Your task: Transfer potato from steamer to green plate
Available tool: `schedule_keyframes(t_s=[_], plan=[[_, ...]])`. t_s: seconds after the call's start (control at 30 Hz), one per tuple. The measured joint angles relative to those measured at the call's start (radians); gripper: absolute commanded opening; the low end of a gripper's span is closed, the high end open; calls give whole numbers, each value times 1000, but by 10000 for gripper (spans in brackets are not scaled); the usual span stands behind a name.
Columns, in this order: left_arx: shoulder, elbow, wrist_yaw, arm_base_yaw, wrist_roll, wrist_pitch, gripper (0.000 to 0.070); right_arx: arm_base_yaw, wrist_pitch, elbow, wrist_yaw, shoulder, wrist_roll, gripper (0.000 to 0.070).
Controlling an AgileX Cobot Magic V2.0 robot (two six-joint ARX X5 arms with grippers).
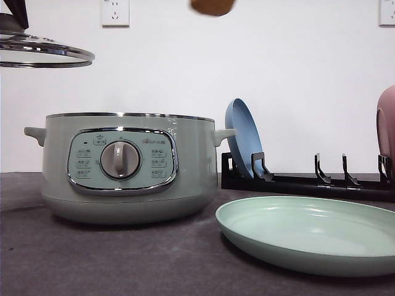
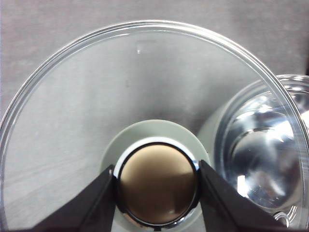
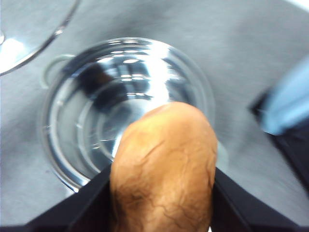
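The right gripper [image 3: 161, 193] clamps the potato [image 3: 164, 169] high above the open steamer [image 1: 123, 166]; the left gripper [image 2: 157, 186] grips the glass lid [image 2: 145, 96] by its knob, off to the side; the smooth skin could slip during the swing toward the green plate [image 1: 308, 237], dropping it onto the table [image 1: 123, 265] or striking the blue plate [image 1: 244, 139] in the rack.

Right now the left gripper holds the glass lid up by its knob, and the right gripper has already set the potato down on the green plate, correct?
Not quite. The green plate is bare in the front view, and the right wrist view shows the right gripper shut on the potato above the steamer. The left gripper does hold the glass lid by its knob.
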State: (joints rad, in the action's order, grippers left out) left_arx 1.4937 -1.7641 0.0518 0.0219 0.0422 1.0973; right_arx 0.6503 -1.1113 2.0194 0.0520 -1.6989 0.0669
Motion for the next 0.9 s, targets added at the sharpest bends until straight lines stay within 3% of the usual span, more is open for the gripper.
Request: schedule_keyframes(t_s=[0.17,0.37,0.6,0.9], plan=[[0,0,35,20,0,-1,1,-55,41,-209,-1,151,0,154],[0,0,56,66,0,-2,1,-70,183,-541,0,353,20,154],[0,0,56,114,0,-2,1,-69,366,-866,0,489,128,154],[0,0,56,165,0,-1,1,-67,567,-1154,-2,497,257,154]])
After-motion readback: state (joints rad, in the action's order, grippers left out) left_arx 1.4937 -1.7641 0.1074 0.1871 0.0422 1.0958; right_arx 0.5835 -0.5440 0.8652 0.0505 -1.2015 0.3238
